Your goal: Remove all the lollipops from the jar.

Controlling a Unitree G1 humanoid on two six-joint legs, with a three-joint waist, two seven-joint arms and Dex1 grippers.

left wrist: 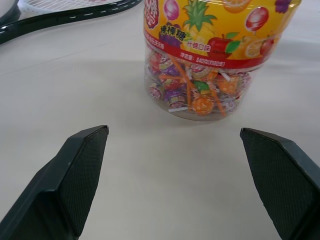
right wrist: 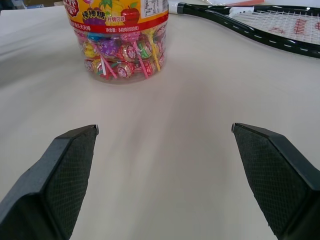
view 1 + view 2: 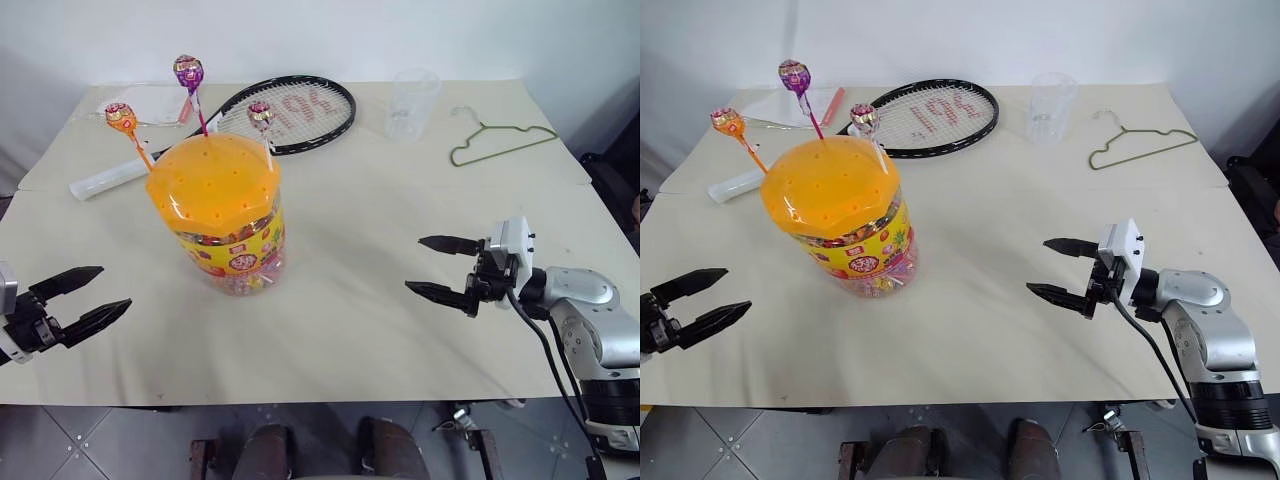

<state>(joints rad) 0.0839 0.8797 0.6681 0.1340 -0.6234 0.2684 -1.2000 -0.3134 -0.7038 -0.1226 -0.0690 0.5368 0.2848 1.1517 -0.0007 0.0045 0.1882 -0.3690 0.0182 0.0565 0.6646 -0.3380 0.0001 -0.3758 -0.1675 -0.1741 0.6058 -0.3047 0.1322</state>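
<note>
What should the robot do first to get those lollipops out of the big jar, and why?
Probably lift the left gripper toward the orange lollipop. All three lollipops stand with their sticks in the orange lid of the jar, so none is out yet. Both grippers are open and empty, low at either side of the jar, and the orange one stands on the left gripper's side.

We see bare cream counter (image 3: 340, 330) between both open hands and the clear plastic jar with the orange hole-dotted lid (image 3: 225, 215), so either side approach is free. Behind the jar lies the black tennis racket (image 3: 295, 112), and three upright lollipops (image 3: 188, 72) stand in the lid.
</note>
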